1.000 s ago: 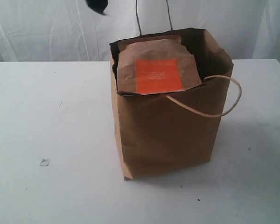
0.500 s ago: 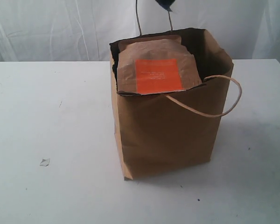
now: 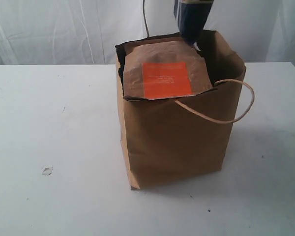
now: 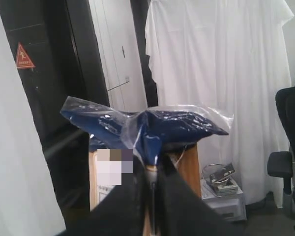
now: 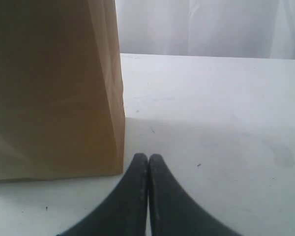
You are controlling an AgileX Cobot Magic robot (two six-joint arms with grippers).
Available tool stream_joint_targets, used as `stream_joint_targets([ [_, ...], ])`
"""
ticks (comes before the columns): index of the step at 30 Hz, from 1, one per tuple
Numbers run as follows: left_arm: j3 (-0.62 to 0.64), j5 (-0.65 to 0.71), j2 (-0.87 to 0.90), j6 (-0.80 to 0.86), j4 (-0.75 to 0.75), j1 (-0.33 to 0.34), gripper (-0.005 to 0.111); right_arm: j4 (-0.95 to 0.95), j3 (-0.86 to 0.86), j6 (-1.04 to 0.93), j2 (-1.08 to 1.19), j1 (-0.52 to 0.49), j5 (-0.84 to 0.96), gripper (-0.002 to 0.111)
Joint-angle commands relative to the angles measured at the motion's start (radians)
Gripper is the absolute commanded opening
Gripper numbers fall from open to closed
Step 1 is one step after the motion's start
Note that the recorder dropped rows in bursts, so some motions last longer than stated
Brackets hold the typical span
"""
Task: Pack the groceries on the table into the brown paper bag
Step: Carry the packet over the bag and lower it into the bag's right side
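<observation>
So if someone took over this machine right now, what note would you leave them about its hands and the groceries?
Left hand: shut on the end of the pasta packet, which hangs over the open top of the brown paper bag.
Right hand: shut, empty, low over the table beside the bag.
Done: the orange-labelled pouch stands in the bag, poking above its rim. No other groceries show on the table.
Left: lower the packet in, probably behind the pouch, and let go.
</observation>
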Motion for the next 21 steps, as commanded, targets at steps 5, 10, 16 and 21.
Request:
stream_joint_targets([
  [5, -0.019, -0.085, -0.006, 0.156, -0.156, -0.072, 0.001, -0.006, 0.004, 0.000, -0.006, -0.004, -0.009, 0.000],
  [10, -0.019, -0.089, 0.011, 0.158, -0.156, -0.075, 0.001, -0.006, 0.004, 0.000, -0.006, -0.004, -0.009, 0.000],
  [16, -0.019, -0.081, 0.049, 0.156, -0.183, -0.081, 0.001, -0.006, 0.004, 0.000, -0.006, -0.004, -0.009, 0.000],
  [21, -0.019, -0.072, 0.063, 0.158, -0.175, -0.099, 0.001, -0.006, 0.004, 0.000, -0.006, -0.004, -0.009, 0.000],
])
